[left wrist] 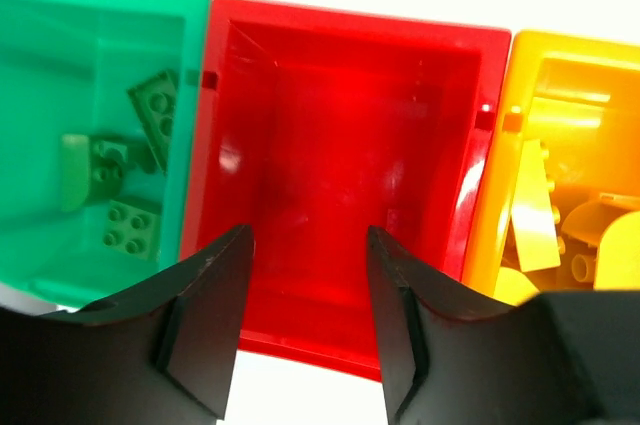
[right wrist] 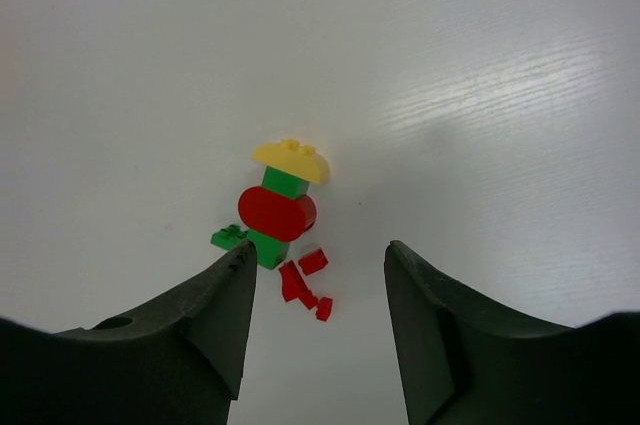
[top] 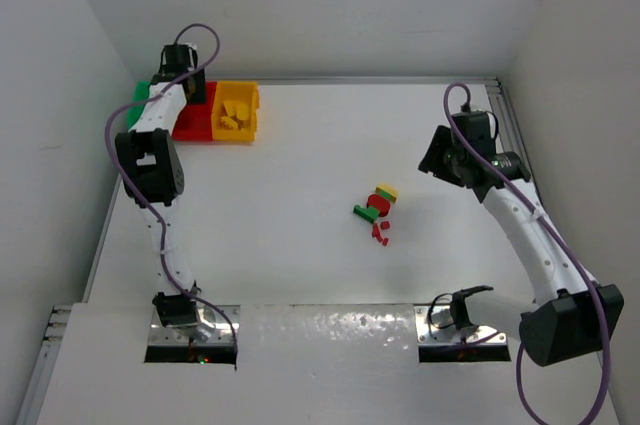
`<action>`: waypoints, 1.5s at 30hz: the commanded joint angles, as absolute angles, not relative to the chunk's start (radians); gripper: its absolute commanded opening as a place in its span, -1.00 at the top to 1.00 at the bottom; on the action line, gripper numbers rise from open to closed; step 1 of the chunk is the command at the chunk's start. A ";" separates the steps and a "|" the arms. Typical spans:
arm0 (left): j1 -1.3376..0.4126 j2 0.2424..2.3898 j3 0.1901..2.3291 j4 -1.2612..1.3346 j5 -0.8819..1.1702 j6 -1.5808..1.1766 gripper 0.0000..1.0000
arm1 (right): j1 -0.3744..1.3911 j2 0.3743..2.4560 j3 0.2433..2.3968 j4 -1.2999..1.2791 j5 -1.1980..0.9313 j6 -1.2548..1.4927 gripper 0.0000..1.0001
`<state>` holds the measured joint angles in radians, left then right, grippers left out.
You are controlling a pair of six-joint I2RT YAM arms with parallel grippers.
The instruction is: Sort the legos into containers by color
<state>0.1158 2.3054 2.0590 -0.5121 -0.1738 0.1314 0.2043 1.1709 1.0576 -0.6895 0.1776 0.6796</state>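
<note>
The containers stand in a row at the table's far left: green bin (left wrist: 60, 265), red bin (left wrist: 340, 115), yellow bin (left wrist: 490, 195). My left gripper (left wrist: 308, 235) hangs open above the red bin (top: 190, 127) with nothing between its fingers. Green legos (left wrist: 135, 175) lie in the green bin and yellow legos (left wrist: 535, 210) in the yellow bin (top: 252, 110). I cannot make out any brick inside the red bin. On the table a stack of green, red and yellow legos (right wrist: 278, 207) lies with small red legos (right wrist: 305, 280) beside it. My right gripper (right wrist: 318, 250) hovers open high up and to the right of them.
White walls close in the table on the left, back and right. A metal rail (top: 510, 135) runs along the right edge. The loose lego cluster (top: 378, 207) lies right of the table's middle, left of my right gripper (top: 433, 158).
</note>
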 commanded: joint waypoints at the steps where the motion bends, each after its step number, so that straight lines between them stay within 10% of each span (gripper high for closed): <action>1: 0.112 2.240 2.043 -0.465 -0.156 0.146 0.03 | 0.203 1.141 1.066 -0.681 0.170 0.667 -0.08; 11: 0.011 2.000 2.028 -0.590 -0.046 0.141 0.32 | 0.203 1.108 1.062 -0.710 0.175 0.664 -0.08; 19: -0.582 1.599 1.488 -0.576 0.115 0.215 0.20 | 0.204 1.063 1.019 -0.710 0.163 0.683 -0.09; 32: -1.017 1.795 1.405 -0.519 -0.024 -0.393 0.07 | 0.204 0.973 1.000 -0.799 0.232 0.703 -0.09; 45: -1.062 2.022 1.456 -0.411 -0.196 -0.633 -0.09 | 0.204 0.902 0.976 -0.853 0.273 0.703 -0.09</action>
